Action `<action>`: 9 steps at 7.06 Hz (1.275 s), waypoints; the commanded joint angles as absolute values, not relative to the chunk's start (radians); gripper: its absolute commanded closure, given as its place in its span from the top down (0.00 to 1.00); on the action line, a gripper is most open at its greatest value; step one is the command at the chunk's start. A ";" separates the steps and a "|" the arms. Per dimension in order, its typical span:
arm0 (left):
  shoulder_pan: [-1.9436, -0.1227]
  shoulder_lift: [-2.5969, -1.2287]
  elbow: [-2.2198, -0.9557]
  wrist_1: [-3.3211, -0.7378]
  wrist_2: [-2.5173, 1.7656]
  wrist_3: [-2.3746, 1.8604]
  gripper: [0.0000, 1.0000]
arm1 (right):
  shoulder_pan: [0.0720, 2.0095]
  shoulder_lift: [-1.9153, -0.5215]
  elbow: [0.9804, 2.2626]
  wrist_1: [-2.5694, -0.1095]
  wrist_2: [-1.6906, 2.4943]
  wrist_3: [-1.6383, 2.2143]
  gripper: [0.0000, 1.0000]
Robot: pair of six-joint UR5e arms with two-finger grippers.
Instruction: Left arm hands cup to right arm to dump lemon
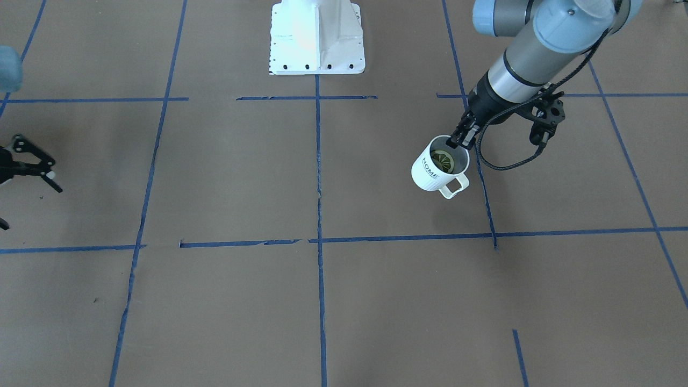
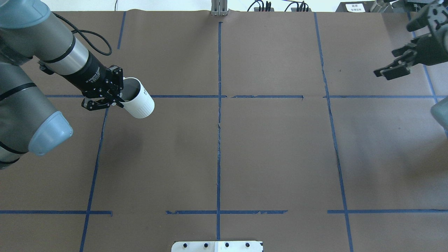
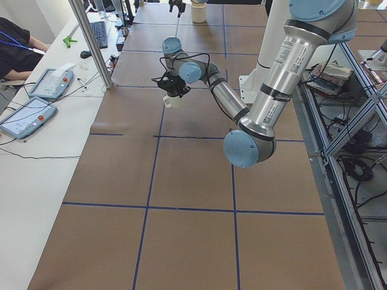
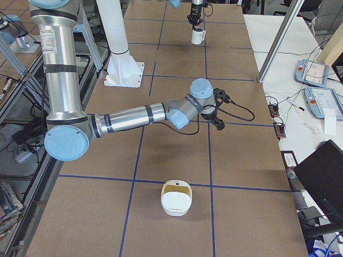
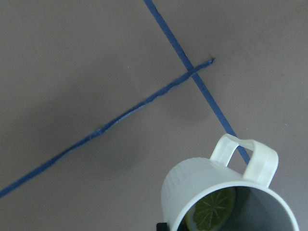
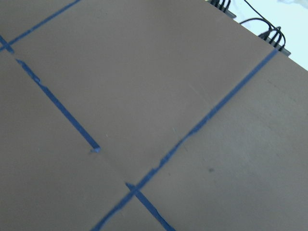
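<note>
My left gripper (image 2: 117,95) is shut on the rim of the white cup (image 2: 139,103), one finger inside the mouth. It holds the cup tilted above the table on my left side. In the front-facing view the cup (image 1: 436,171) shows its "HOME" lettering and its handle. The yellow-green lemon (image 1: 443,159) lies inside it. The left wrist view shows the cup (image 5: 211,180) from above with the lemon (image 5: 211,211) in its bottom. My right gripper (image 2: 388,63) is open and empty, far off at the table's far right.
A white bowl-like container (image 4: 176,198) sits on the table at my right end. The white robot base (image 1: 317,37) stands at the table's near edge. Blue tape lines grid the brown table. Operator tablets (image 3: 27,115) lie beyond the far edge.
</note>
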State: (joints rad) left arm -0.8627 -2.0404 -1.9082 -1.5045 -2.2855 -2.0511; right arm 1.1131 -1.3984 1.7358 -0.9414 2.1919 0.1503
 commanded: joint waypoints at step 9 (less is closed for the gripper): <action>-0.762 -2.206 -1.865 -1.546 -2.286 -2.388 0.00 | 0.348 -1.167 1.710 -0.413 1.287 0.413 0.99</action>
State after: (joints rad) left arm -0.7644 -2.1944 -1.8731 -1.5313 -2.2856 -2.3586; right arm 0.3970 -1.1810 1.7120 -0.4148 1.3415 0.4139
